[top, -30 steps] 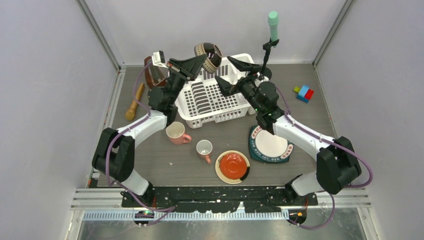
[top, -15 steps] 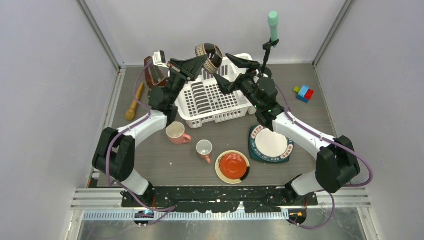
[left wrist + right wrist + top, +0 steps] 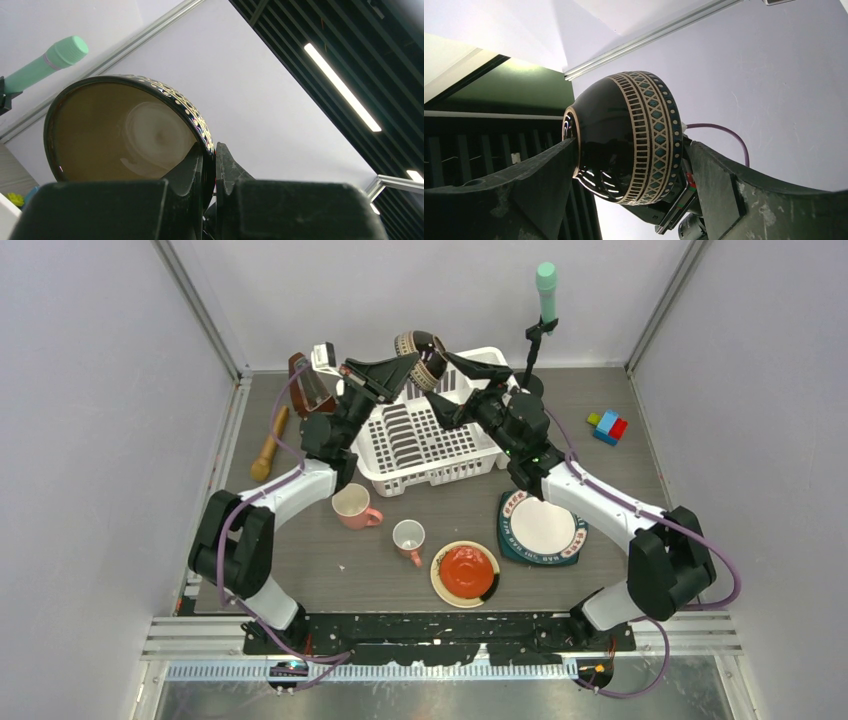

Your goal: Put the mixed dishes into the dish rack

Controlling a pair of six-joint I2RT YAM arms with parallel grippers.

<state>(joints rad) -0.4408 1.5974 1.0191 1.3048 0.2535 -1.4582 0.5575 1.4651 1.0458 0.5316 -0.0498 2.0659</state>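
Small brown patterned ceramic bowl point(image 3: 420, 346) | left claw point(image 3: 209, 150): pinched shut on its rim | right claw point(image 3: 630, 144): spread wide, bowl between its fingers

top external: is looking steeply down from high over the near edge, taking in the whole grey bench point(image 3: 440, 508) from afar | left wrist: is pointing upward, very close, into the small dark brown patterned ceramic bowl point(image 3: 125, 135) | right wrist: is pointing upward, close on that bowl's outside point(image 3: 634, 135) | shared: all three are showing the bowl point(image 3: 420, 348)
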